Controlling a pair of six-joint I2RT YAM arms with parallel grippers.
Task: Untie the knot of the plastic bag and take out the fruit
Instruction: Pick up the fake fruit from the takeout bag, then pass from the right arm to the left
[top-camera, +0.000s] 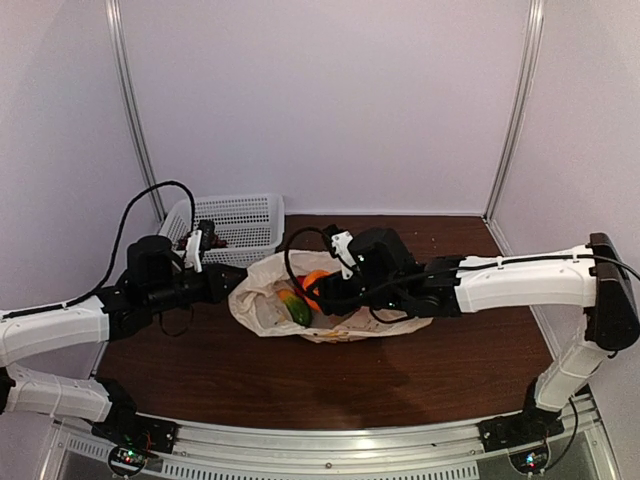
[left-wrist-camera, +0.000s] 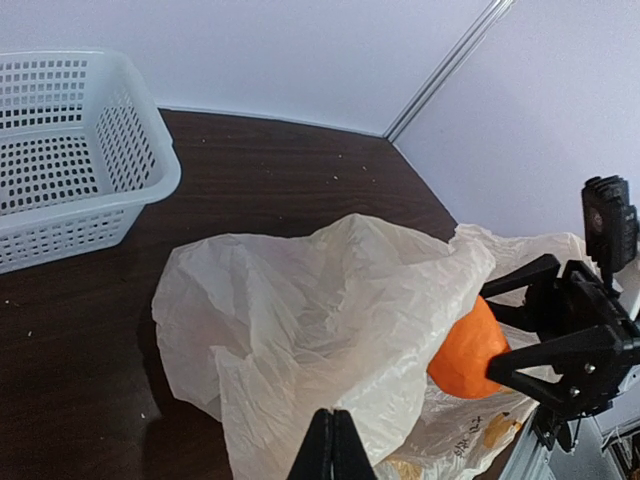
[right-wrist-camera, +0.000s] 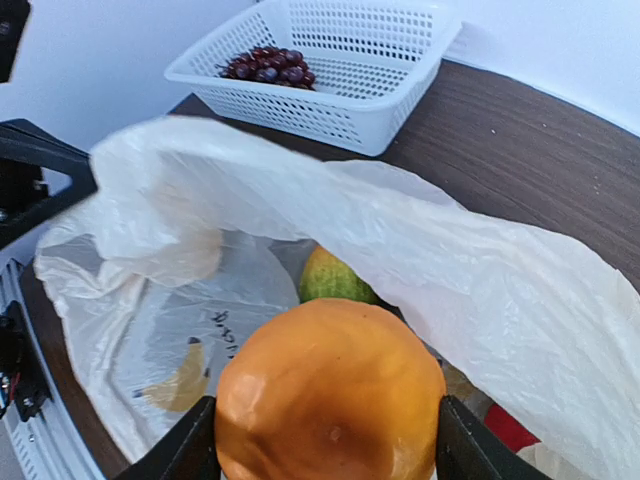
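The cream plastic bag (top-camera: 262, 300) lies mid-table with its mouth gaping towards the right arm; the knot is out of view. My left gripper (left-wrist-camera: 333, 445) is shut on the bag's (left-wrist-camera: 320, 310) film and holds a flap lifted. In the bag's mouth, my right gripper (right-wrist-camera: 328, 450) is shut on an orange fruit (right-wrist-camera: 330, 400), one finger on each side. That orange fruit (left-wrist-camera: 465, 350) also shows in the left wrist view. Behind it in the bag lie a green fruit (right-wrist-camera: 335, 278) and a bit of red fruit (right-wrist-camera: 510, 428).
A white perforated basket (top-camera: 235, 222) stands at the back left, just behind the left arm, with dark grapes (right-wrist-camera: 268, 65) in it. White walls enclose the brown table (top-camera: 300, 380) on three sides.
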